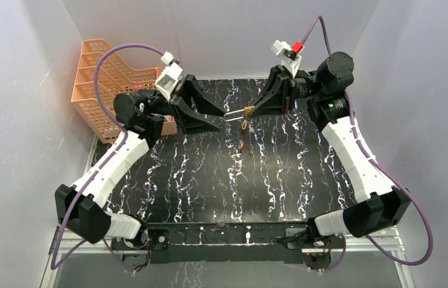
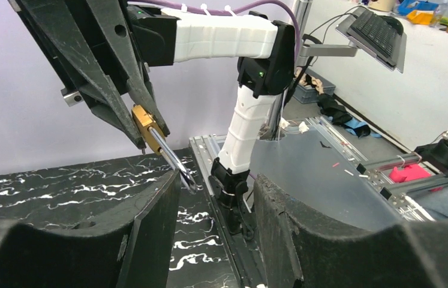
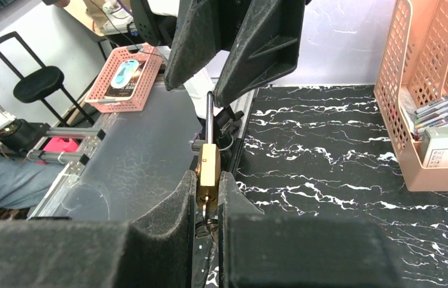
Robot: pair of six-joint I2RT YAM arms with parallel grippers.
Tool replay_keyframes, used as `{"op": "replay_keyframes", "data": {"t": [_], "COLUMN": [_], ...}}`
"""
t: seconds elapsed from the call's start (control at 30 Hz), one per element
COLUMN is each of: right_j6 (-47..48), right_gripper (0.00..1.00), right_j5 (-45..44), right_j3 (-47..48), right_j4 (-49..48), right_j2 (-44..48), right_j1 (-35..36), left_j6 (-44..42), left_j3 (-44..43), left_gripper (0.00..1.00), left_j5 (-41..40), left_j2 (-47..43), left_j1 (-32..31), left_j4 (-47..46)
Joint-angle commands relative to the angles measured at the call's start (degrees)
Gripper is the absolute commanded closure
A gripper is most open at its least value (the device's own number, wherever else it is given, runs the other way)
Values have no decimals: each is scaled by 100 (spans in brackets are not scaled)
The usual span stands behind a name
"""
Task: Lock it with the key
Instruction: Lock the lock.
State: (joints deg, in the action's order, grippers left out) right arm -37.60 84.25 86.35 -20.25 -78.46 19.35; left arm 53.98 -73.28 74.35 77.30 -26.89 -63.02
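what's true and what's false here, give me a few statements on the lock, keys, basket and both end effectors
1. The right end effector grips the padlock by its brass body. True.
2. The padlock lies flat on the table. False: it is held in the air above it.
3. Keys hang below the padlock. True.
4. The basket stands at the far right. False: it is at the far left.
5. The left end effector is clamped shut on nothing. False: its jaws stand apart, with the shackle reaching into the gap.
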Motion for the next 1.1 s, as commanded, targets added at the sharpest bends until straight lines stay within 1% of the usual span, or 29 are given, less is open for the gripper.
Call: {"op": "replay_keyframes", "data": {"t": [0.0,0.23,0.33,0.37,0.57,0.67,0.8,0.9,1.07], "right_j6": [-63,-45,-28,-30,-10,-6,7,8,8], "right_gripper": [100,100,100,100,100,100,100,100,100], "right_j5": [-40,-53,-56,-53,-41,-31,-20,-22,-31], "right_j3": [23,-1,-2,-11,-47,-51,-50,-52,-47], "right_j4": [-322,-331,-330,-330,-330,-315,-296,-289,-269], "right_j2": [173,156,148,140,138,138,146,147,161], "right_j1": [-14,-19,-15,-14,-12,-12,-12,-12,-13], "left_j6": [31,46,22,5,-16,-10,-6,12,63], "left_j3": [-226,-280,-310,-304,-331,-346,-360,-374,-363], "left_gripper": [54,61,71,73,74,78,88,99,100], "left_j5": [-44,-15,-51,-78,-247,-281,-298,-315,-317], "left_j2": [66,191,198,198,240,267,275,286,265], "left_j1": [-146,-177,-176,-178,-176,-184,-178,-180,-185], "left_j4": [-251,-259,-254,-259,-262,-255,-257,-254,-258]}}
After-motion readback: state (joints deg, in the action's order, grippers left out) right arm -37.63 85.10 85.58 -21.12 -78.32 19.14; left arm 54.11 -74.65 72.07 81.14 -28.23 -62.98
